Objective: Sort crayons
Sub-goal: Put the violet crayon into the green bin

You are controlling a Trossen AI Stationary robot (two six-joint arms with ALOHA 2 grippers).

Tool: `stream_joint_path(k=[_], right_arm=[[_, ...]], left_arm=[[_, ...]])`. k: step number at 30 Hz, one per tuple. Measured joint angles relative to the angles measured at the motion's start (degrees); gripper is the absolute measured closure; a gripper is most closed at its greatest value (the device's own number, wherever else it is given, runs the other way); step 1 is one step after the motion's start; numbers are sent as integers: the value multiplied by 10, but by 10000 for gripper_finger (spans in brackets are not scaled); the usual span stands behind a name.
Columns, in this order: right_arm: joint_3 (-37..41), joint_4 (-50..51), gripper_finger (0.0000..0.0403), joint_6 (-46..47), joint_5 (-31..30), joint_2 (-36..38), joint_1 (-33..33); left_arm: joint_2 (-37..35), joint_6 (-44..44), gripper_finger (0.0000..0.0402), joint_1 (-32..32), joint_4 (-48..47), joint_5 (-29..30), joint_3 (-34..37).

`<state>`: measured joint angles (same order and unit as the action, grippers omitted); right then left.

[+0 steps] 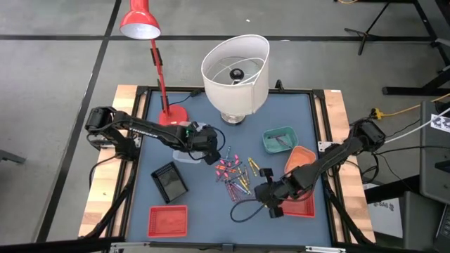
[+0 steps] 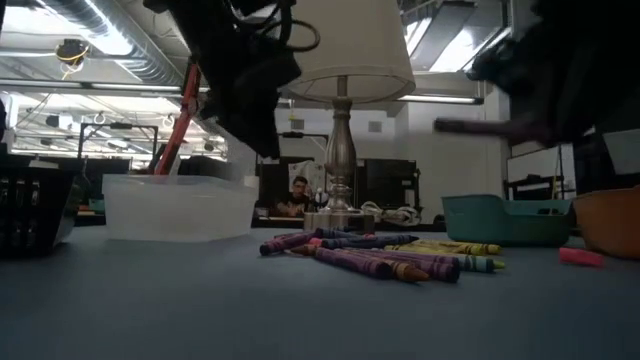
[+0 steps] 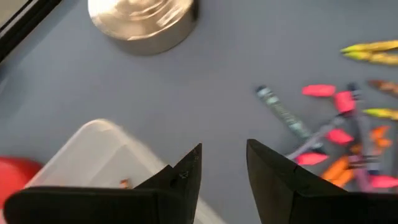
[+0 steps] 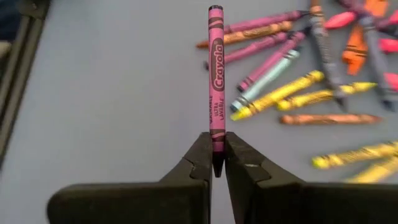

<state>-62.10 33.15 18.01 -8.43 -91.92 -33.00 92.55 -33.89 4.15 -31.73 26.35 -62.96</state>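
Note:
A heap of mixed-colour crayons (image 1: 235,172) lies flat on the blue table mat, also seen in the low view (image 2: 380,255). My right gripper (image 1: 266,193) hovers at the heap's near right, shut on one pink crayon (image 4: 216,74). This crayon shows in the low view (image 2: 490,127) well above the mat. My left gripper (image 1: 214,152) hangs open over the mat, between a clear tray (image 3: 93,155) and the heap (image 3: 336,137). Nothing is between its fingers (image 3: 186,171). My right gripper pinches the pink crayon by one end (image 4: 216,135) between its two fingertips. The rest of the crayon sticks straight out ahead of the fingers, in line with them. The crayon is lifted clear of the mat and of the other crayons.
A teal tray (image 1: 279,138) and an orange tray (image 1: 301,158) stand right of the heap. One red tray (image 1: 299,205) lies under my right arm and another (image 1: 167,220) at the near left, by a black tray (image 1: 170,180). A white-shaded lamp (image 1: 235,67) and a red desk lamp (image 1: 140,24) stand at the back.

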Motion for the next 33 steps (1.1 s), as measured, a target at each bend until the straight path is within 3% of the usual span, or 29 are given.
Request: stream_joint_path(k=[8, 17, 26, 33], right_arm=[[-27, 146, 380, -37, -62, 72, 0], [-7, 311, 380, -4, -207, 153, 14], [115, 314, 380, 12, -211, 176, 101], [150, 313, 379, -5, -211, 176, 176]], left_arm=[[0, 0, 292, 49, 72, -2, 0], [0, -5, 292, 100, 152, -10, 0], [0, -6, 292, 144, 197, -10, 0], [7, -56, 292, 177, 199, -10, 0]])
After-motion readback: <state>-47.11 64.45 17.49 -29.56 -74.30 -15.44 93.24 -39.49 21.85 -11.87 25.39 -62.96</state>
